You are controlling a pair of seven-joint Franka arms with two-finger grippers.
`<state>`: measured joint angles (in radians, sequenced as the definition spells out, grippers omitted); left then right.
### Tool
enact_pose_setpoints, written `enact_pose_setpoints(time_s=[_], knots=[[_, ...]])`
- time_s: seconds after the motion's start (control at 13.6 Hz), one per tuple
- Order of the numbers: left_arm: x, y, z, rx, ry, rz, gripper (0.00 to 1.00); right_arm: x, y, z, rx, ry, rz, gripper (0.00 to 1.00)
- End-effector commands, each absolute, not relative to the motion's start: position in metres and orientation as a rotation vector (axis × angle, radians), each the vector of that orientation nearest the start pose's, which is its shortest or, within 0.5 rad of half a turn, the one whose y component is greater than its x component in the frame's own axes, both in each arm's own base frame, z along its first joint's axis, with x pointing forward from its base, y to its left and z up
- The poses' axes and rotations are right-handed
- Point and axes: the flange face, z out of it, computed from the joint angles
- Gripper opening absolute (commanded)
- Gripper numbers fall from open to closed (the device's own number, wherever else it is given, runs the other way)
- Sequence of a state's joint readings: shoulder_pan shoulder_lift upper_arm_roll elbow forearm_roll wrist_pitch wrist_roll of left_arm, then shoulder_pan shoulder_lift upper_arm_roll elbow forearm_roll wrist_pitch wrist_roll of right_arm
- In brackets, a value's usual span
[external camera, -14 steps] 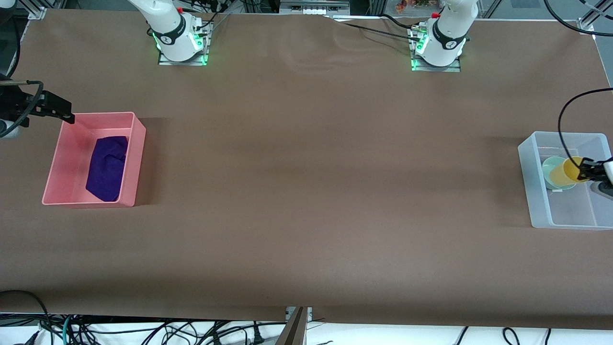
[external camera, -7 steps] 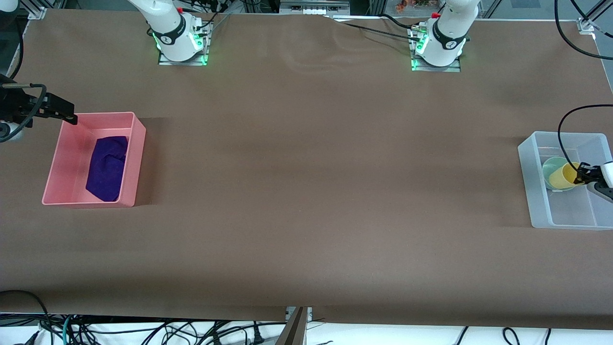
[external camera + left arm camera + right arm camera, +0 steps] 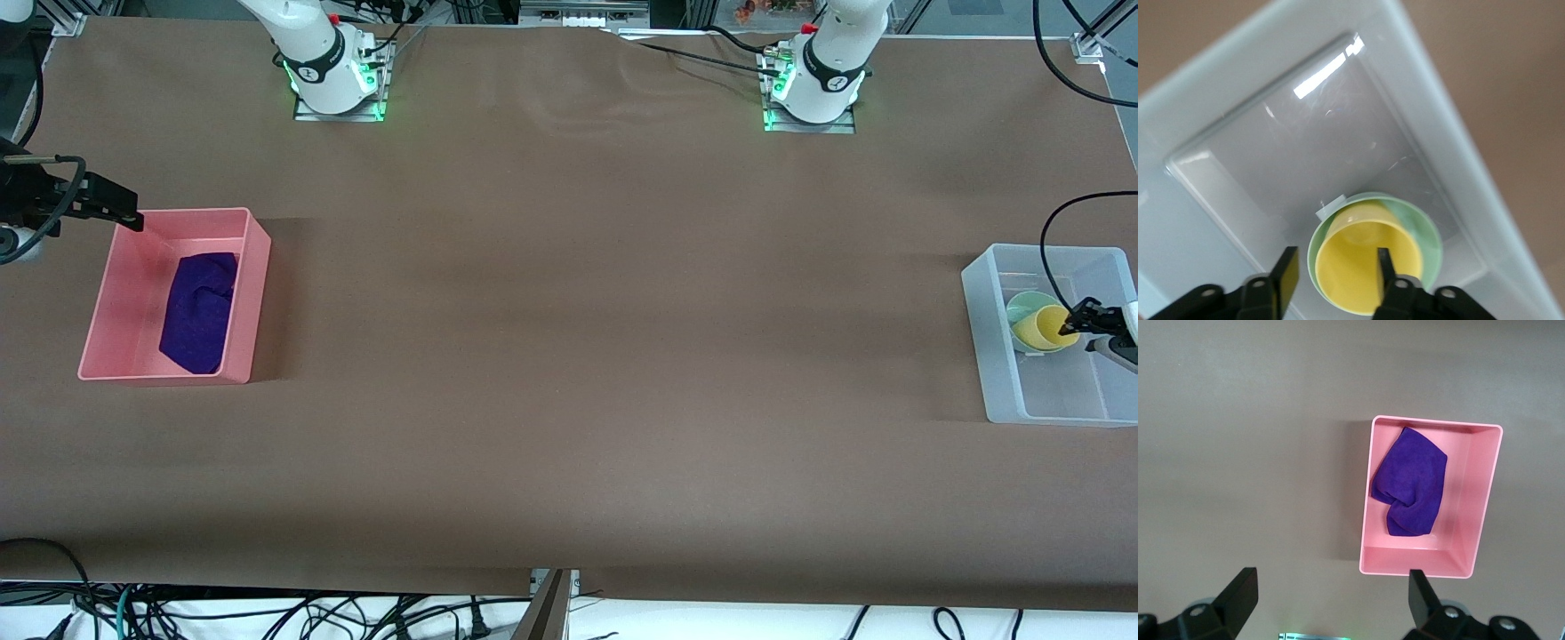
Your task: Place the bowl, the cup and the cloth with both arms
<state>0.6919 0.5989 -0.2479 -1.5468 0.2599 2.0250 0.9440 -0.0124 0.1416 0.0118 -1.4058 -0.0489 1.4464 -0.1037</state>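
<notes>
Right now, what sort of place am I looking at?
Probably a robotics lab: two white arms bolted to a brown table, loose cables under its edge, and sorting bins, a pink bin with a cloth and a clear bin.

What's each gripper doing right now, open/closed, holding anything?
Left gripper: open, one finger inside the yellow cup and one outside, cup sitting in the green bowl in the clear bin.
Right gripper: open, empty, above the table beside the pink bin.

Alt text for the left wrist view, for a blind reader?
The left gripper, open, straddles the rim of the cup, which sits inside the bowl in a clear bin on the table.
</notes>
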Motion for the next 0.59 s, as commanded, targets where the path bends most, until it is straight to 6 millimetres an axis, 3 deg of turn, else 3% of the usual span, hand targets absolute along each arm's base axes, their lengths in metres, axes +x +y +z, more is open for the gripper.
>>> enact_pose_setpoints(time_s=[0.0,0.22,0.51], knots=[[0.615,0.271,0.373,-2.984,0.897,0.230,1.00,0.584,-0.005,0.614,-3.161,-0.141,0.167,1.00],[0.624,0.182,0.423,-3.038,0.749,0.272,1.00,0.584,-0.005,0.614,-3.161,-0.141,0.167,1.00],[0.622,0.076,0.475,-3.058,0.532,0.281,1.00,0.584,-0.005,0.614,-3.161,-0.138,0.167,1.00]])
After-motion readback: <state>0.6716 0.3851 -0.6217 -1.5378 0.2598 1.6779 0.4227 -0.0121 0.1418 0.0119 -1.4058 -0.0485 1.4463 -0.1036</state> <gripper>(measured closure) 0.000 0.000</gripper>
